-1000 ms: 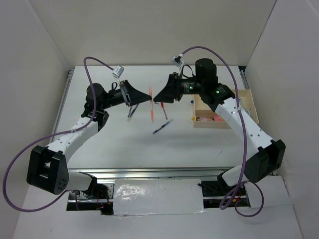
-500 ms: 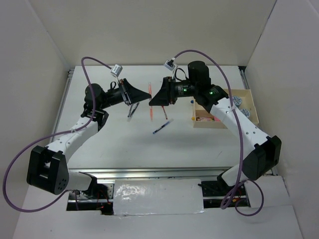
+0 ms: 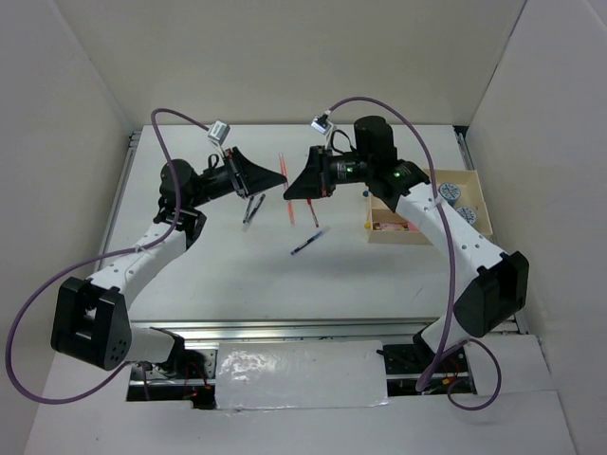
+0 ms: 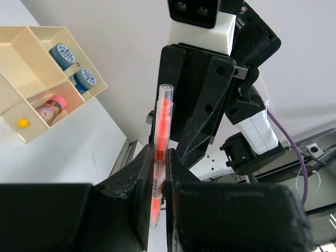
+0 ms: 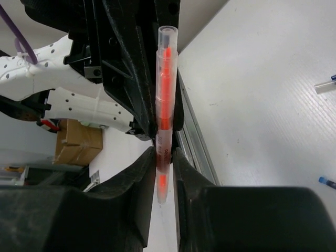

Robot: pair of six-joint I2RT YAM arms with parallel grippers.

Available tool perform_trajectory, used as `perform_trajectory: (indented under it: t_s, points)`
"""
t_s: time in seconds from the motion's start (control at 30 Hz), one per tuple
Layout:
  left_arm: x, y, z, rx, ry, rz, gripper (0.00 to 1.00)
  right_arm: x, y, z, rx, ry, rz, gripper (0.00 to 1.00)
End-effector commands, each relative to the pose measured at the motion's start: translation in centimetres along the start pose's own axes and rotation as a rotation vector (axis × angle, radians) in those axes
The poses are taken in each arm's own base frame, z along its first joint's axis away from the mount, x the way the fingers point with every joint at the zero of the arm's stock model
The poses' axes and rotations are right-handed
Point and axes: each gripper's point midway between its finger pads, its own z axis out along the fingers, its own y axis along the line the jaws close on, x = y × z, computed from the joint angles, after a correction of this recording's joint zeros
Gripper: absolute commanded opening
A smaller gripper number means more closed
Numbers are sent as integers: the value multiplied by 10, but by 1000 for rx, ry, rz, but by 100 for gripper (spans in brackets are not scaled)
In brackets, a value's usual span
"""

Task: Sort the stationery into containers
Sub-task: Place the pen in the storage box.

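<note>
An orange pen (image 3: 286,185) is held level above the table's middle, between both grippers. My left gripper (image 3: 282,177) is shut on it, and the left wrist view shows the pen (image 4: 160,136) pinched between the jaws. My right gripper (image 3: 289,191) faces it and is shut on the same pen (image 5: 165,105). A dark blue pen (image 3: 310,240), a red pen (image 3: 313,213) and another dark pen (image 3: 250,210) lie on the table. The wooden tray (image 3: 417,235) at the right holds two blue-and-white rolls (image 4: 64,54) (image 4: 85,79) and the pink cylinder (image 4: 48,109).
A small yellow ball (image 4: 22,123) sits in a tray compartment. White walls enclose the table on three sides. A metal rail (image 3: 123,180) runs along the left edge. Pen ends show at the right of the right wrist view (image 5: 325,86).
My right arm has moved only slightly, closing its gripper beside the left one at the orange pen. The left arm has barely moved.
</note>
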Motion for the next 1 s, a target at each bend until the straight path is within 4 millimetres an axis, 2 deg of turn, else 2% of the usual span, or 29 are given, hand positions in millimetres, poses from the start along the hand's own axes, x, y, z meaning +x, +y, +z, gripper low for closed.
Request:
perform_trajectory:
  t_s: [0.0, 0.07, 0.1, 0.13, 0.2, 0.23, 0.33, 0.37, 0.4, 0.43, 0.5, 0.53, 0.57, 0.67, 0.73, 0.77, 0.8, 0.83, 0.87, 0.9, 0.97]
  points:
    - [-8, -20, -1, 62, -30, 44, 0, -16, -4, -2, -1, -48, -17, 25]
    - [-6, -18, -2, 53, -29, 39, 0, -20, -6, -4, 6, -58, -17, 11]
    - [-5, -16, -2, 47, -24, 33, 7, -22, -6, -6, 14, -66, -24, 1]
    - [-4, -14, -2, 34, -21, 44, 37, -21, -10, -8, 33, -64, -28, 0]
    - [-6, 2, -6, -45, -12, -2, 75, -27, -16, -20, 68, -81, -48, 0]
    - [-9, 8, -9, -77, -16, 24, 99, -25, -20, -29, 96, -75, -74, 0]
    - [-25, 35, -29, -197, -34, 36, 99, -28, -48, -64, 221, -39, -160, 0]
    - [-38, 45, -40, -242, -64, 46, 99, -28, -64, -75, 290, -18, -190, 0]
    - [-44, 57, -48, -303, -70, 20, 99, -36, -87, -97, 382, -5, -294, 0]
    - [-56, 68, -60, -353, -84, 74, 99, -32, -103, -112, 453, 32, -299, 0]
    - [-68, 83, -72, -463, -73, 78, 99, -34, -143, -145, 653, 93, -403, 0]
    - [-72, 100, -79, -522, -43, 144, 99, -34, -170, -169, 744, 131, -502, 0]
    - [-74, 105, -81, -548, -26, 170, 99, -34, -190, -190, 855, 171, -554, 0]
    - [-73, 117, -83, -593, 50, 257, 99, -29, -242, -237, 1017, 339, -746, 0]
    - [-62, 121, -81, -579, 101, 272, 99, -19, -272, -255, 1050, 428, -729, 0]
    - [-57, 125, -80, -575, 118, 269, 99, -18, -281, -260, 1052, 465, -732, 0]
    - [-53, 127, -79, -574, 133, 280, 99, -10, -297, -257, 1035, 508, -695, 0]
    - [-50, 132, -78, -599, 141, 279, 99, -22, -303, -273, 1072, 492, -687, 0]
    - [-47, 135, -78, -615, 149, 285, 99, -22, -310, -280, 1083, 500, -676, 0]
    - [-45, 139, -79, -632, 167, 313, 99, -20, -322, -281, 1079, 526, -674, 0]
    - [-38, 145, -79, -677, 198, 330, 99, -24, -332, -286, 1098, 553, -692, 0]
